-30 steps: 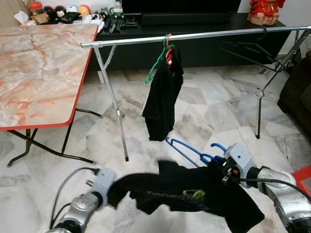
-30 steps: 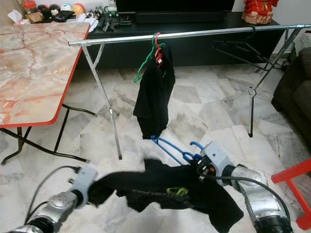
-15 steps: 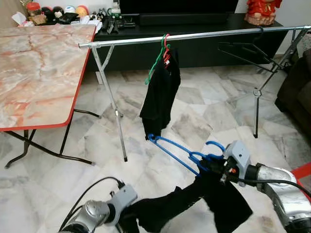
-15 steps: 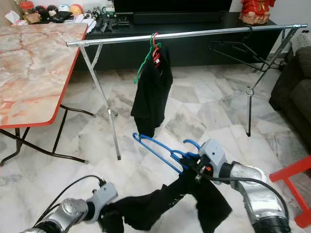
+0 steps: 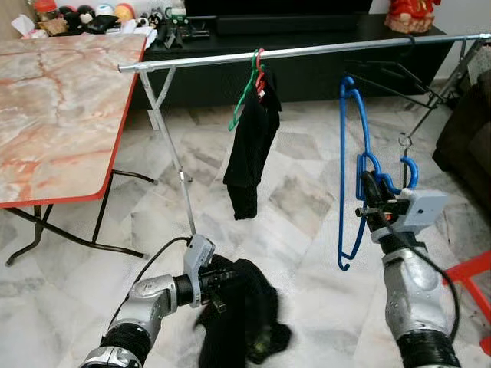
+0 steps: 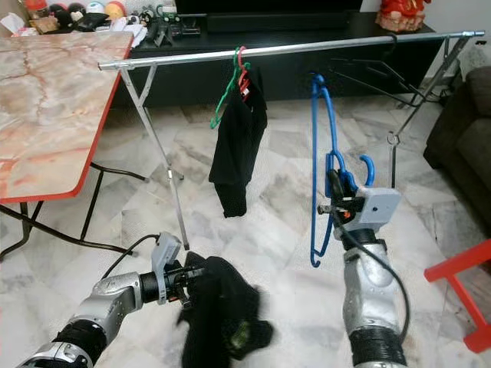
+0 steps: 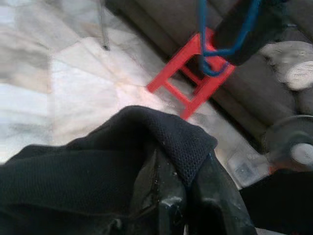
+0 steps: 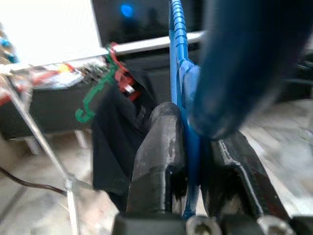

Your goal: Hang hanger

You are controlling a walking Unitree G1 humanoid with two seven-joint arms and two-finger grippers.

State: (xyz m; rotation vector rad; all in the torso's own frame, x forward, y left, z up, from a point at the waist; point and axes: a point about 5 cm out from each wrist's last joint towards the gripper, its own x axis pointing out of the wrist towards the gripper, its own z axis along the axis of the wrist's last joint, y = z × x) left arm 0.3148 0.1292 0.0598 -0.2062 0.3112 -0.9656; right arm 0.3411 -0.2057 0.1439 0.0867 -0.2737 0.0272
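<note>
The bare blue hanger [image 5: 349,172], upright, is pinched in the right gripper [image 5: 367,192] near the steel rail [image 5: 307,52]. The left gripper [image 5: 219,284] clamps a black shirt [image 5: 242,314] low; another black garment [image 5: 249,153] hangs at left.

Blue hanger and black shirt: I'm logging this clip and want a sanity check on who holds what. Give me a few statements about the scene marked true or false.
1. The right gripper is shut on the blue hanger. True.
2. The blue hanger already hangs on the metal rail. False: it is held upright below the rail, in front of it.
3. The left gripper holds the black shirt. True.
4. The black shirt is draped on the blue hanger. False: it hangs bunched from the left gripper, apart from the hanger.
5. No garment hangs on the rail. False: a black garment hangs there from the green and red hangers.
</note>
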